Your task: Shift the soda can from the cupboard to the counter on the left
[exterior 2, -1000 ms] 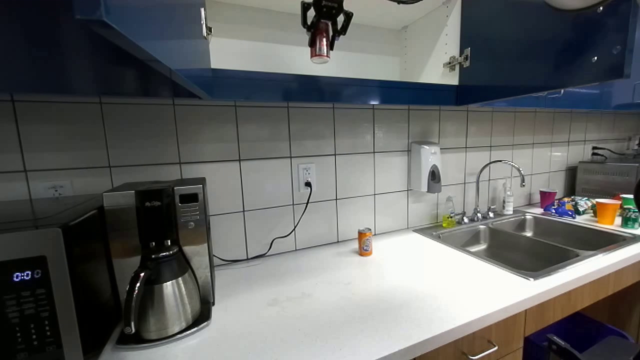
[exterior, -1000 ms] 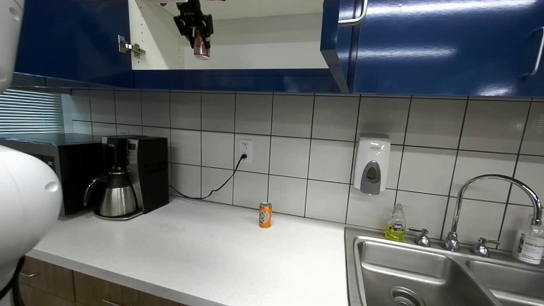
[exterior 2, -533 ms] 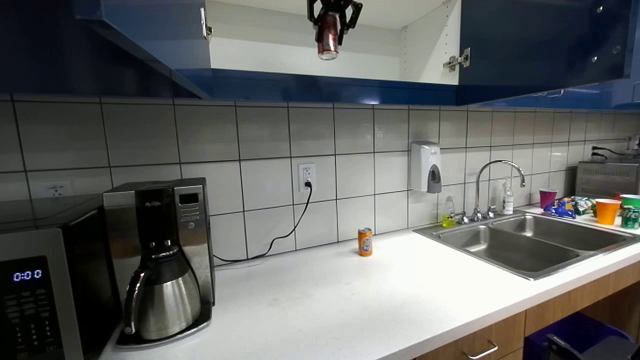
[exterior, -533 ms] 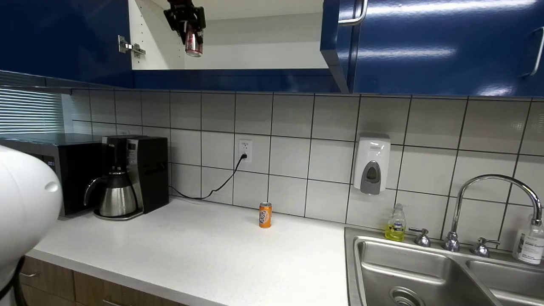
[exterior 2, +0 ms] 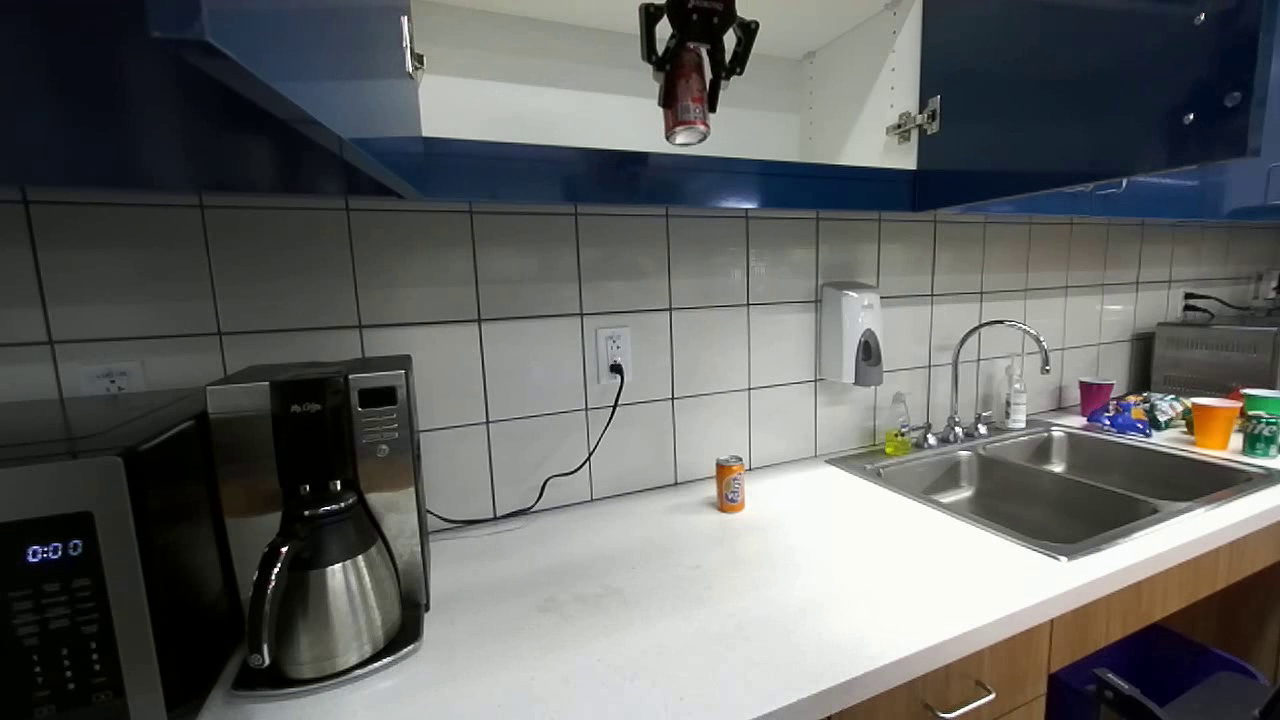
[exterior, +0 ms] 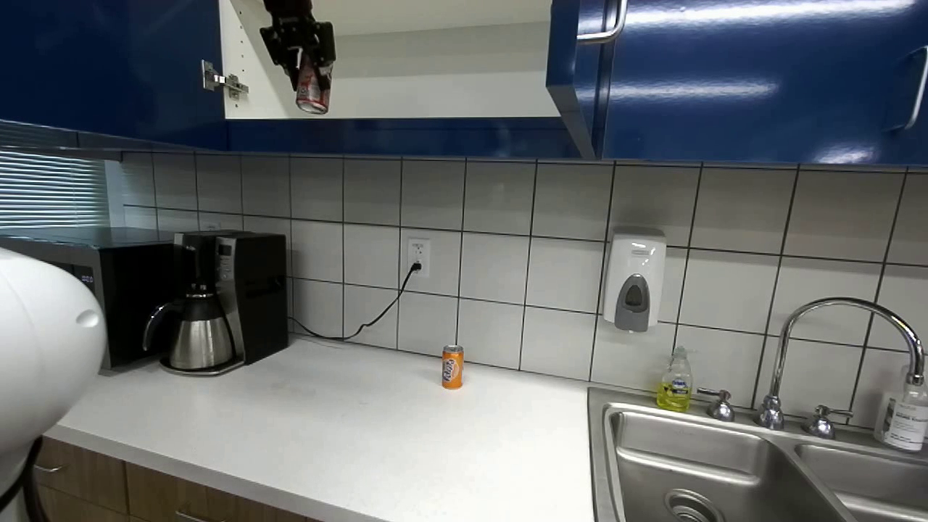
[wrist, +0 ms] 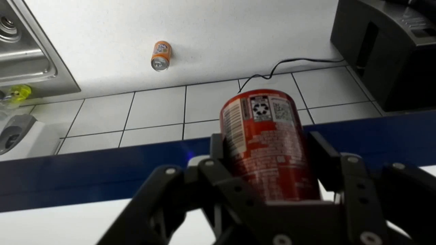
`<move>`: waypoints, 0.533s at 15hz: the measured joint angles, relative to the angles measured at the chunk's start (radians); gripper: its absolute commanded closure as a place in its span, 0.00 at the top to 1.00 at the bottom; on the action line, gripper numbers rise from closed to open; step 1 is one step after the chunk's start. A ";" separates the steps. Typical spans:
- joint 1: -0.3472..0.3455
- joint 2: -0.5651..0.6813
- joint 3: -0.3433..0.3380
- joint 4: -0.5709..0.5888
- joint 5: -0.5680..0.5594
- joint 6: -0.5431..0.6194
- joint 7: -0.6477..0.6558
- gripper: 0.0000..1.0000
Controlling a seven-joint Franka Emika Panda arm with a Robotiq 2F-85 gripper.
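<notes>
My gripper point(exterior: 312, 75) is shut on the red soda can. It hangs in front of the open cupboard point(exterior: 435, 72), high above the counter point(exterior: 326, 435). The gripper also shows in an exterior view point(exterior 2: 690, 92) and in the wrist view point(wrist: 265, 137). The soda can point(exterior: 313, 96) hangs slightly tilted with its pale bottom end down, between the two fingers; it also shows in an exterior view point(exterior 2: 686, 112). In the wrist view the can point(wrist: 262, 136) shows a barcode and printed text. Its top end is hidden by the gripper.
An orange can point(exterior 2: 730, 485) stands on the counter near the tiled wall. A coffee maker point(exterior: 254, 297) and a microwave point(exterior 2: 60, 560) stand at one end, a steel sink point(exterior 2: 1060, 540) at the other. The cupboard's blue lower edge point(wrist: 102, 170) runs below the can. Open blue doors point(exterior: 130, 65) flank the opening.
My gripper and the held can have shifted sideways in both exterior views, outward from the cupboard, and hang slightly lower. A white arm part has left the top of both exterior views.
</notes>
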 measured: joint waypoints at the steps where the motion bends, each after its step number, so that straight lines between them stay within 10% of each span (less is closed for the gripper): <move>1: 0.000 -0.024 -0.004 -0.040 0.012 0.001 0.000 0.38; 8: -0.021 -0.160 -0.009 -0.273 0.070 0.016 0.000 0.38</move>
